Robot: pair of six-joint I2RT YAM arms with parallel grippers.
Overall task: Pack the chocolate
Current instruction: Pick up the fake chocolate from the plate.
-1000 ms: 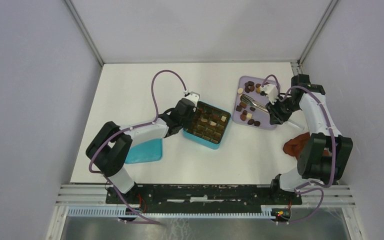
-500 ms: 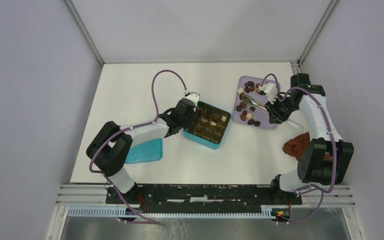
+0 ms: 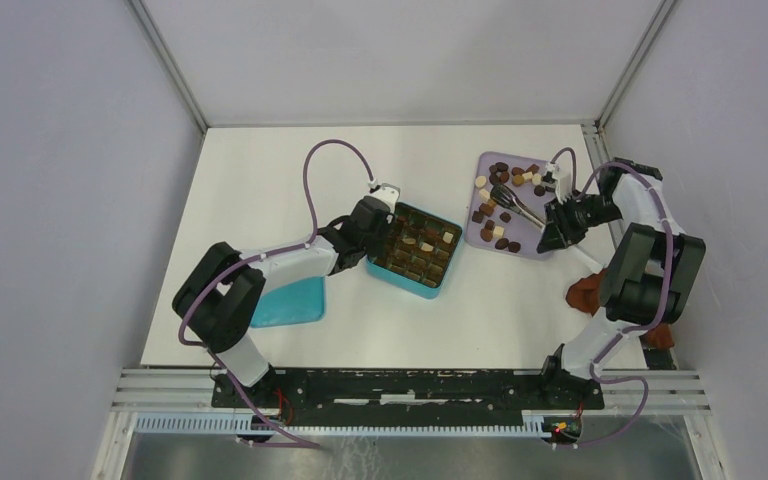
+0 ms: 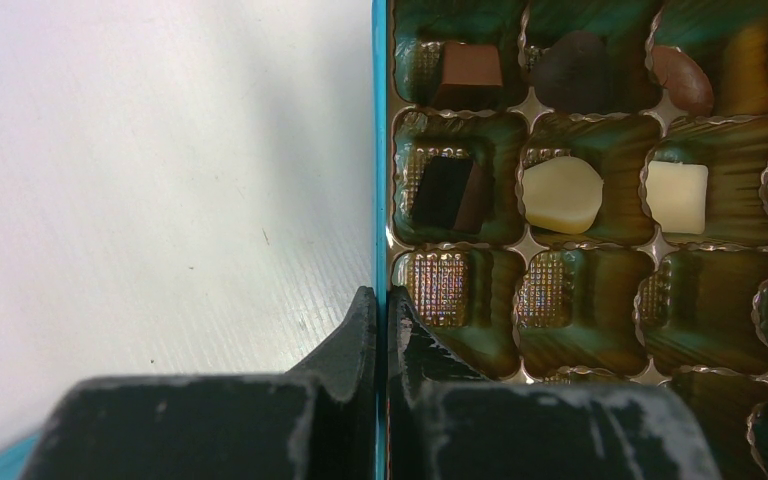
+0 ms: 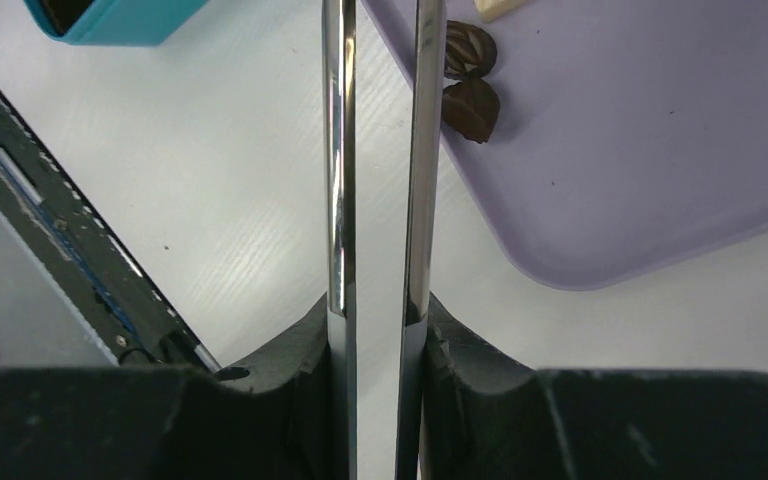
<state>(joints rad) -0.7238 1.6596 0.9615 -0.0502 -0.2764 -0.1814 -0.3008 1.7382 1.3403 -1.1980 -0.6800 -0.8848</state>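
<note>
Most of the chocolate (image 3: 500,168) is loose on the purple tray (image 3: 535,250), far right of the table (image 3: 260,180). The pieces are scattered in a band running far to near along the tray's left half and across its far side into the right half. They're too tiny from above to say which way each one points. Up close, two dark ridged shell-shaped ones (image 5: 470,108) sit touching each other just inside the tray's edge.

The rest is in the teal box (image 3: 438,285) mid-table, one per gold cell. There's an oval mid-brown piece (image 4: 682,80) with its long axis slanted across its cell, and a dark block (image 4: 450,192) tipped so one brown side shows. There's also a rounded cream one (image 4: 561,195) next to a flat square cream one (image 4: 677,196). Colours are dark brown, mid brown and cream, round or blocky.

The left claw (image 4: 380,300) is pinched together on the box's left wall. The right claw (image 5: 377,310) is clamped on metal tongs (image 3: 520,207), which point far-left over the tray, arms parallel with a gap. A teal lid (image 3: 290,300) lies near left, and a reddish cloth (image 3: 585,292) near right.
</note>
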